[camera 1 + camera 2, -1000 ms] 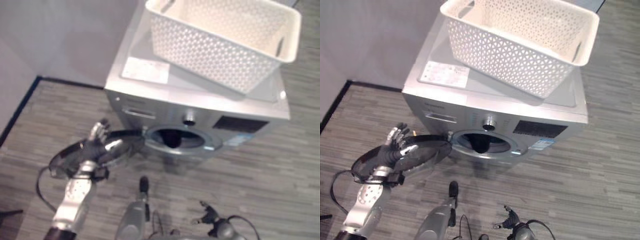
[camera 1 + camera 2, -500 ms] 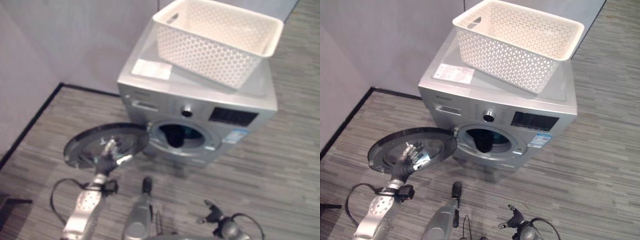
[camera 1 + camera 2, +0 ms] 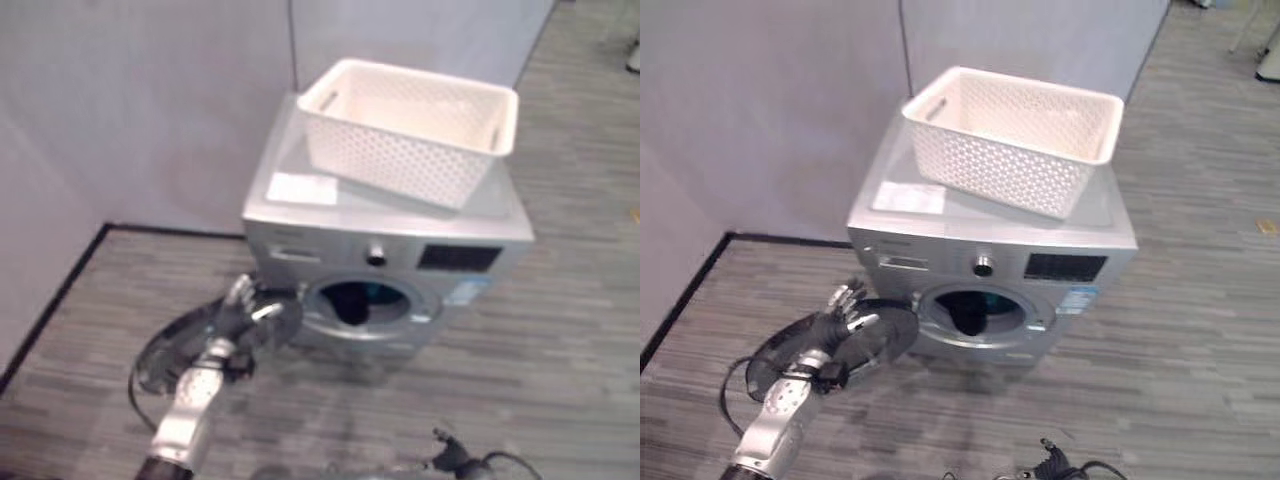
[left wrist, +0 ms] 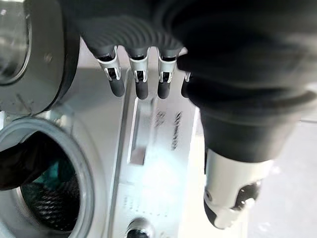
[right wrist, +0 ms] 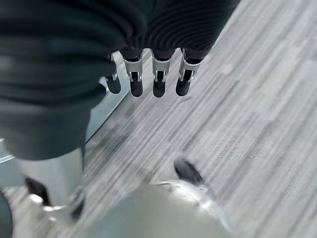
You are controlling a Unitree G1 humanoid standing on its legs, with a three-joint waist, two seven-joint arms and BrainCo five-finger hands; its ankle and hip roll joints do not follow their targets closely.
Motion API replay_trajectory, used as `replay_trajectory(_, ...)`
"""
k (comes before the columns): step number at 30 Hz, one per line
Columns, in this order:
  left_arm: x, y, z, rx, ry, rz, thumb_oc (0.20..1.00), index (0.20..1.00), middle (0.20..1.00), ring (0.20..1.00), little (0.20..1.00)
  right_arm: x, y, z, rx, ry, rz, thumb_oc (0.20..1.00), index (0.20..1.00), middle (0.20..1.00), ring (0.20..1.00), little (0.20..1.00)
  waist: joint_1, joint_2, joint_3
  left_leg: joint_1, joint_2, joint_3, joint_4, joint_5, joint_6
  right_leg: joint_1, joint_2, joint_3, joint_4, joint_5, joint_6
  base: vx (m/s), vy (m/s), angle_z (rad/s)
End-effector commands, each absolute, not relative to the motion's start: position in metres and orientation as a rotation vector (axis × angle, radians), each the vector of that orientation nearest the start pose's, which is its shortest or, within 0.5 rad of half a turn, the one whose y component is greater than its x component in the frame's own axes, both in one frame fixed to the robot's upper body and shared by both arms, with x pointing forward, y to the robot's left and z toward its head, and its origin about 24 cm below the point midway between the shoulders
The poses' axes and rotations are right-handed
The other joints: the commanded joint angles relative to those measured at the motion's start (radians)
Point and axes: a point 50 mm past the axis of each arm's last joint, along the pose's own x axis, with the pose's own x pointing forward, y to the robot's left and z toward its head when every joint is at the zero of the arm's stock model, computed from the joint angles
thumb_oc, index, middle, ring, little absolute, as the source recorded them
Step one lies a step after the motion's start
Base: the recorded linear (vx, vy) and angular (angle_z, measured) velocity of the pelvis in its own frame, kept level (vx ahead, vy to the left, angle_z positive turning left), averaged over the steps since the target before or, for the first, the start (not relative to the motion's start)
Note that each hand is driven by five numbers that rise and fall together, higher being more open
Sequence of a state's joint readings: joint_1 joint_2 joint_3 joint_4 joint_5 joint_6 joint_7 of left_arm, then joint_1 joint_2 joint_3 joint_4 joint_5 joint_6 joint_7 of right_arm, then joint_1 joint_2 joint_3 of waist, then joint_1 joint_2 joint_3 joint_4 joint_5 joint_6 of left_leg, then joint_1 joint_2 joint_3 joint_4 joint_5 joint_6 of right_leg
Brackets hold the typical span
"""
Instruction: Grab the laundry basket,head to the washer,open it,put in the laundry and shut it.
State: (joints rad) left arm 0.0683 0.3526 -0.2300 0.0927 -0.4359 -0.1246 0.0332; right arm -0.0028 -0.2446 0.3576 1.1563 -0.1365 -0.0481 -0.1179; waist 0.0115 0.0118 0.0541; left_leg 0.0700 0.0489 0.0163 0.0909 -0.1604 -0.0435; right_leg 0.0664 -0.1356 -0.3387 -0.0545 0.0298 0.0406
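Observation:
The silver washer (image 3: 385,250) stands with its round door (image 3: 190,345) swung wide open to the left. Dark laundry (image 3: 968,312) with a bit of teal lies in the drum (image 4: 47,198). The white lattice laundry basket (image 3: 410,130) rests empty on the washer's top. My left hand (image 3: 843,312) is at the door's upper rim, close to the washer front, fingers (image 4: 141,82) straight and the thumb apart, holding nothing. My right hand hangs low over the floor, its fingers (image 5: 157,79) relaxed and empty.
A grey wall (image 3: 150,110) runs behind and to the left of the washer, with a dark skirting line (image 3: 60,290) at the floor. Striped grey flooring (image 3: 1180,350) spreads in front and to the right.
The camera has pulled back, so the washer looks smaller and farther. My left hand has shifted along the open door toward the washer front, fingers still straight.

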Motion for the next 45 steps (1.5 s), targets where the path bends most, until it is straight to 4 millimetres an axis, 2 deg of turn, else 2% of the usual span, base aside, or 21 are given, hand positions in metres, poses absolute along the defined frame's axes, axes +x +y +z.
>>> replay_trajectory(1,0.231,0.176,0.031,-0.082,0.019,-0.16,1.0,1.0,1.0,1.0,1.0,0.112,-0.214,-0.158,-0.574,1.099,0.143,1.0,1.0,1.0,1.0,1.0,0.058,-0.02,-0.019,0.008,0.074,0.031,0.021,0.022,-0.017,-0.05,-0.037,-0.002,0.084,-0.05,0.05,-0.13,0.43,0.35)
replay_trajectory(2,0.232,0.174,0.034,-0.083,0.003,-0.177,1.0,1.0,1.0,1.0,1.0,0.112,-0.21,-0.16,-0.583,1.113,0.164,1.0,1.0,1.0,1.0,1.0,0.062,-0.016,-0.019,0.026,0.031,0.036,-0.018,-0.001,0.008,-0.074,-0.079,-0.007,0.095,-0.01,0.08,-0.1,0.278,0.13)
replay_trajectory(3,0.233,0.174,0.034,-0.082,0.003,-0.177,1.0,1.0,1.0,1.0,1.0,0.112,-0.21,-0.16,-0.583,1.113,0.164,1.0,1.0,1.0,1.0,1.0,0.065,-0.018,-0.019,0.027,0.028,0.039,-0.02,0.0,0.01,-0.077,-0.082,-0.003,0.097,-0.01,0.082,-0.17,0.415,-0.17)
replay_trajectory(7,0.233,0.176,0.035,-0.072,-0.003,-0.188,1.0,1.0,1.0,1.0,1.0,0.111,-0.204,-0.162,-0.565,1.135,0.178,1.0,1.0,1.0,1.0,1.0,0.067,-0.021,-0.009,0.026,-0.043,0.062,-0.034,-0.019,0.059,-0.122,-0.142,-0.009,0.111,0.051,0.121,-0.13,0.227,-0.31)
replay_trajectory(9,0.234,0.178,0.037,-0.07,-0.005,-0.185,1.0,1.0,1.0,1.0,1.0,0.114,-0.205,-0.161,-0.555,1.132,0.166,1.0,1.0,1.0,1.0,1.0,0.067,-0.022,0.001,0.014,-0.051,0.065,-0.027,-0.011,0.072,-0.147,-0.154,0.0,0.14,0.074,0.131,-0.16,0.106,-0.16)
replay_trajectory(10,0.235,0.179,0.04,-0.063,-0.014,-0.187,1.0,1.0,1.0,1.0,1.0,0.116,-0.205,-0.16,-0.55,1.136,0.159,1.0,1.0,1.0,1.0,1.0,0.07,-0.014,0.011,0.001,-0.046,0.065,-0.018,-0.006,0.082,-0.155,-0.143,0.019,0.182,0.037,0.125,-0.19,0.057,-0.18)
replay_trajectory(12,0.236,0.179,0.041,-0.057,-0.017,-0.191,1.0,1.0,1.0,1.0,1.0,0.118,-0.205,-0.16,-0.545,1.133,0.155,1.0,1.0,1.0,1.0,1.0,0.07,-0.014,0.011,-0.012,-0.05,0.067,-0.016,0.004,0.087,-0.161,-0.142,0.031,0.212,0.022,0.115,-0.16,0.037,-0.16)
replay_trajectory(13,0.239,0.178,0.043,-0.046,-0.026,-0.199,1.0,1.0,1.0,1.0,1.0,0.119,-0.204,-0.16,-0.528,1.13,0.146,1.0,1.0,1.0,1.0,1.0,0.069,-0.008,0.015,-0.029,-0.052,0.057,-0.012,0.02,0.099,-0.15,-0.11,0.073,0.293,-0.027,0.104,-0.14,0.004,-0.06)
replay_trajectory(14,0.24,0.178,0.044,-0.04,-0.028,-0.2,1.0,1.0,1.0,1.0,1.0,0.118,-0.204,-0.16,-0.518,1.133,0.14,1.0,1.0,1.0,1.0,1.0,0.073,-0.01,0.008,-0.034,-0.052,0.052,-0.015,0.029,0.104,-0.135,-0.095,0.093,0.312,-0.052,0.101,-0.16,-0.023,0.03)
replay_trajectory(16,0.24,0.178,0.044,-0.027,-0.026,-0.206,1.0,1.0,1.0,1.0,1.0,0.115,-0.203,-0.161,-0.504,1.143,0.135,1.0,1.0,1.0,1.0,1.0,0.092,-0.021,-0.014,-0.048,-0.054,0.047,-0.026,0.044,0.098,-0.075,-0.084,0.102,0.278,-0.083,0.1,-0.06,-0.102,0.07)
replay_trajectory(21,0.238,0.181,0.047,0.032,-0.04,-0.207,1.0,1.0,1.0,1.0,1.0,0.112,-0.198,-0.163,-0.505,1.16,0.15,1.0,1.0,1.0,1.0,1.0,0.123,-0.035,-0.05,-0.066,-0.037,0.048,-0.043,0.065,0.079,-0.016,-0.098,0.108,0.153,-0.069,0.107,-0.05,-0.138,-0.02)
replay_trajectory(22,0.237,0.183,0.048,0.065,-0.047,-0.204,1.0,1.0,1.0,1.0,1.0,0.113,-0.196,-0.163,-0.515,1.157,0.167,1.0,1.0,1.0,1.0,1.0,0.134,-0.044,-0.064,-0.074,-0.029,0.052,-0.05,0.075,0.069,0.006,-0.097,0.107,0.086,-0.06,0.116,-0.01,-0.105,-0.19)
replay_trajectory(26,0.236,0.187,0.058,0.141,-0.094,-0.189,1.0,1.0,1.0,1.0,1.0,0.109,-0.191,-0.165,-0.544,1.161,0.217,1.0,1.0,1.0,1.0,1.0,0.134,-0.05,-0.068,-0.063,-0.014,0.05,-0.072,0.093,0.045,0.037,-0.082,0.088,0.038,-0.055,0.115,0.01,-0.139,-0.09)
replay_trajectory(27,0.236,0.195,0.064,0.194,-0.124,-0.145,1.0,1.0,1.0,1.0,1.0,0.107,-0.188,-0.166,-0.543,1.162,0.231,1.0,1.0,1.0,1.0,1.0,0.127,-0.051,-0.072,-0.057,-0.009,0.043,-0.087,0.105,0.037,0.049,-0.075,0.073,0.025,-0.055,0.112,0.05,-0.095,0.18)
replay_trajectory(33,0.245,0.227,0.067,0.381,-0.117,0.058,1.0,1.0,1.0,1.0,1.0,0.096,-0.185,-0.168,-0.548,1.183,0.274,1.0,1.0,1.0,1.0,1.0,0.105,-0.044,-0.081,-0.037,0.003,0.04,-0.123,0.128,0.02,0.063,-0.06,0.055,0.016,-0.063,0.103,0.04,-0.032,0.21)
replay_trajectory(35,0.259,0.261,0.073,0.578,-0.089,0.209,1.0,1.0,1.0,1.0,1.0,0.095,-0.186,-0.168,-0.577,1.183,0.321,1.0,1.0,1.0,1.0,1.0,0.083,-0.038,-0.092,-0.024,0.008,0.05,-0.142,0.134,0.011,0.066,-0.056,0.054,0.011,-0.066,0.101,0.06,0.003,0.11)
replay_trajectory(36,0.259,0.261,0.073,0.578,-0.089,0.209,1.0,1.0,1.0,1.0,1.0,0.095,-0.186,-0.168,-0.577,1.183,0.321,1.0,1.0,1.0,1.0,1.0,0.083,-0.038,-0.092,-0.024,0.008,0.05,-0.142,0.134,0.011,0.066,-0.056,0.054,0.011,-0.066,0.101,0.07,0.024,0.04)
replay_trajectory(37,0.268,0.293,0.079,0.699,-0.045,0.342,1.0,1.0,1.0,1.0,1.0,0.1,-0.189,-0.166,-0.602,1.169,0.35,1.0,1.0,1.0,1.0,1.0,0.068,-0.032,-0.095,-0.013,0.012,0.059,-0.152,0.138,0.007,0.067,-0.052,0.059,0.011,-0.066,0.101,0.04,0.017,-0.03)
replay_trajectory(38,0.269,0.293,0.079,0.701,-0.047,0.344,1.0,1.0,1.0,1.0,1.0,0.1,-0.189,-0.166,-0.602,1.168,0.351,1.0,1.0,1.0,1.0,1.0,0.067,-0.033,-0.093,-0.012,0.013,0.059,-0.153,0.138,0.007,0.067,-0.052,0.059,0.012,-0.067,0.101,0.06,0.031,-0.04)
replay_trajectory(40,0.276,0.329,0.091,0.834,0.011,0.468,1.0,1.0,1.0,1.0,1.0,0.106,-0.194,-0.164,-0.632,1.152,0.37,1.0,1.0,1.0,1.0,1.0,0.053,-0.027,-0.092,-0.006,0.018,0.071,-0.161,0.142,0.003,0.061,-0.049,0.067,0.016,-0.067,0.101,0.04,0.033,-0.03)
replay_trajectory(45,0.273,0.397,0.115,1.141,0.205,0.665,1.0,1.0,1.0,1.0,1.0,0.108,-0.208,-0.16,-0.68,1.13,0.375,1.0,1.0,1.0,1.0,1.0,0.022,-0.028,-0.076,-0.023,0.028,0.092,-0.169,0.151,-0.001,0.028,-0.043,0.085,0.022,-0.06,0.106,0.01,0.04,-0.12)
